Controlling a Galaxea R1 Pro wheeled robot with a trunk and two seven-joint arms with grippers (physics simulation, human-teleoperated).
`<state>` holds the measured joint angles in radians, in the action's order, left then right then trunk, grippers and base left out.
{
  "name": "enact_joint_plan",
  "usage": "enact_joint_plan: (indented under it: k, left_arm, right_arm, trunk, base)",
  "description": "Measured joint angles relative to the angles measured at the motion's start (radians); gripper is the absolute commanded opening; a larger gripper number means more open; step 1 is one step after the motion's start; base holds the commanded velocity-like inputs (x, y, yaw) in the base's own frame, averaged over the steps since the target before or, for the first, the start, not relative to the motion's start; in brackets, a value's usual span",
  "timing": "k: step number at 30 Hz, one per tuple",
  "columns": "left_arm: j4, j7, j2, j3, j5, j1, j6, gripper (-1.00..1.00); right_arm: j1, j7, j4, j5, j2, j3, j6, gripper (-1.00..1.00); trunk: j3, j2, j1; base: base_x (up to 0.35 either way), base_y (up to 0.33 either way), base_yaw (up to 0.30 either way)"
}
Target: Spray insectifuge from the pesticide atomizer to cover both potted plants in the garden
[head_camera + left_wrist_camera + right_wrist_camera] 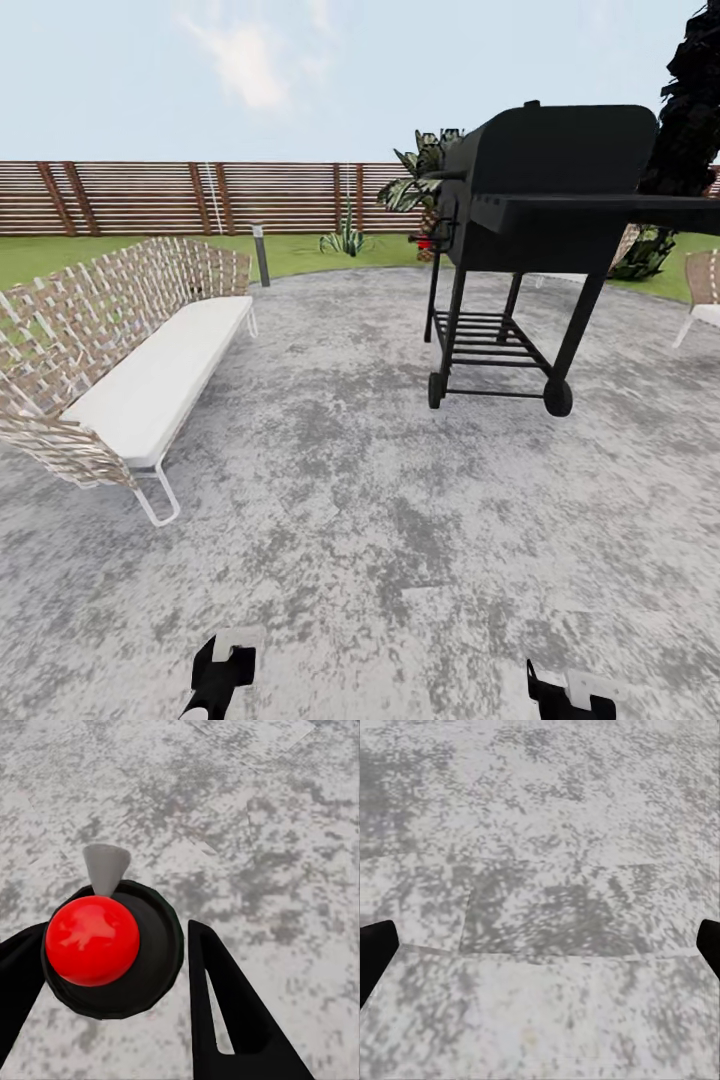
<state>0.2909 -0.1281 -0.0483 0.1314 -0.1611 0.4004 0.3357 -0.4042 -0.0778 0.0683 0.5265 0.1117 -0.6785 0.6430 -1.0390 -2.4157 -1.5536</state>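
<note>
My left gripper (112,934) is shut on the pesticide atomizer (142,967). I see it end-on between the black fingers (232,1020): a round black body with a red ball and a grey cone nozzle. In the head view the left gripper (218,675) and the right gripper (565,700) hang low over the grey paved patio (380,520) of the garden. The right gripper (540,937) is open, its fingertips far apart with bare paving between them. The two potted plants are out of view.
A woven bench with a white cushion (150,380) stands on the left and a black wheeled grill (540,220) ahead on the right. Behind are the lawn (300,255), a grey bollard light (261,255), a striped spiky plant (346,240), a palm (420,175) and the slat fence (200,195). A chair (703,295) shows at the right edge.
</note>
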Motion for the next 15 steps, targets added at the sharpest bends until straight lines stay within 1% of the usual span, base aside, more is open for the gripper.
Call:
enact_joint_plan:
  k: [15]
  left_arm:
    - [0.0,0.001,0.0,-0.001,-0.001,0.0,0.0,-1.0]
  right_arm:
    - [0.0,0.0,-0.001,0.001,0.0,0.0,0.0,1.0]
  trunk:
    - [0.0,0.0,0.0]
  base:
    - [0.312,0.141,0.0]
